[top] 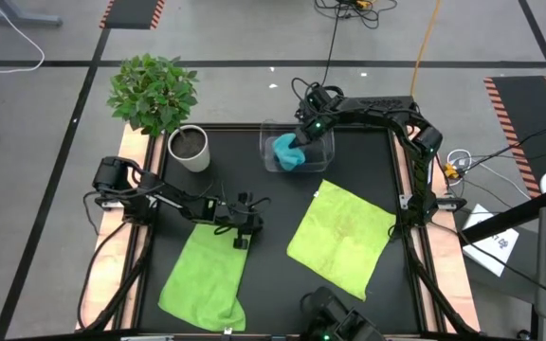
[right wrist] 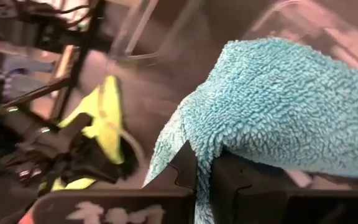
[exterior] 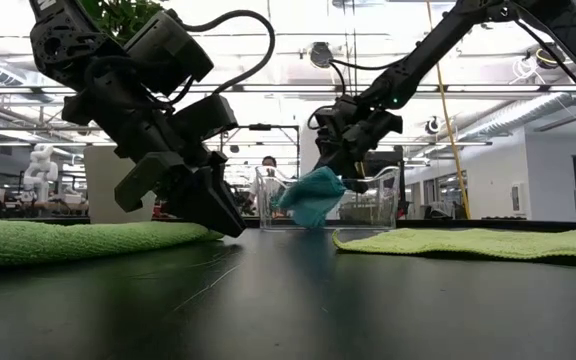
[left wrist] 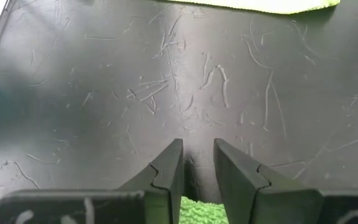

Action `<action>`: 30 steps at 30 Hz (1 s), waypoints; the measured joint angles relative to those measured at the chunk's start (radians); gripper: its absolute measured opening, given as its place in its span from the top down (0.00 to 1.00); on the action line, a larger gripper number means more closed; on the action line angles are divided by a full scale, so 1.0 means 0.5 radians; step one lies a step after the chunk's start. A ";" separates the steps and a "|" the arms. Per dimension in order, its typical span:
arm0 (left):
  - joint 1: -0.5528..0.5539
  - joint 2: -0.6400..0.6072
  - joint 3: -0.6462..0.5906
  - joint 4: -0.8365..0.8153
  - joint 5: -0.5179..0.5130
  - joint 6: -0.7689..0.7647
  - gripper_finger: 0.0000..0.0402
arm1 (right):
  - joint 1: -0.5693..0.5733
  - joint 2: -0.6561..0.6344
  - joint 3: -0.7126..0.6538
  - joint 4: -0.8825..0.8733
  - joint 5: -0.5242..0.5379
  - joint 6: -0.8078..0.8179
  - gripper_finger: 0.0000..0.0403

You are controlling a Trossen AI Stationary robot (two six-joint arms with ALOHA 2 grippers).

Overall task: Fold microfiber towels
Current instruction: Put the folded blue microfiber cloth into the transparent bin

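Two lime-green towels lie flat on the black table, one at the near left [top: 202, 279] and one at the right [top: 341, 237]. My left gripper [top: 242, 235] hangs just above the table beside the left towel's far right corner, its fingers [left wrist: 197, 155] a narrow gap apart and empty. My right gripper [top: 300, 142] is shut on the turquoise towel [top: 287, 153] over the left part of the clear plastic bin [top: 322, 156] at the table's far side. The turquoise towel also shows in the low view [exterior: 313, 195]. My right gripper pinches a bunched part of the turquoise towel [right wrist: 197, 140] between its two fingers, coming from above at a slant. The towel hangs crumpled and slack below the fingers [exterior: 313, 210] at the bin. Whether its lower end touches the bin I cannot tell.
A potted plant [top: 159, 104] in a white pot [top: 190, 149] stands at the table's far left corner. A dark device [top: 335, 317] sits at the near edge. Bare black table [top: 273, 246] lies between the two green towels.
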 joint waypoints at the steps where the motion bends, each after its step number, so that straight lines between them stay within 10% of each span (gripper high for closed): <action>1: 0.000 -0.001 0.000 0.000 -0.001 -0.001 0.77 | -0.007 0.000 0.000 -0.009 0.038 -0.008 0.98; 14: -0.004 -0.001 0.000 0.013 0.067 -0.003 0.77 | -0.033 0.000 0.000 -0.018 0.089 -0.123 0.92; 30: -0.008 -0.001 0.000 0.013 0.068 -0.025 0.77 | -0.028 -0.026 0.000 0.028 0.068 -0.024 0.50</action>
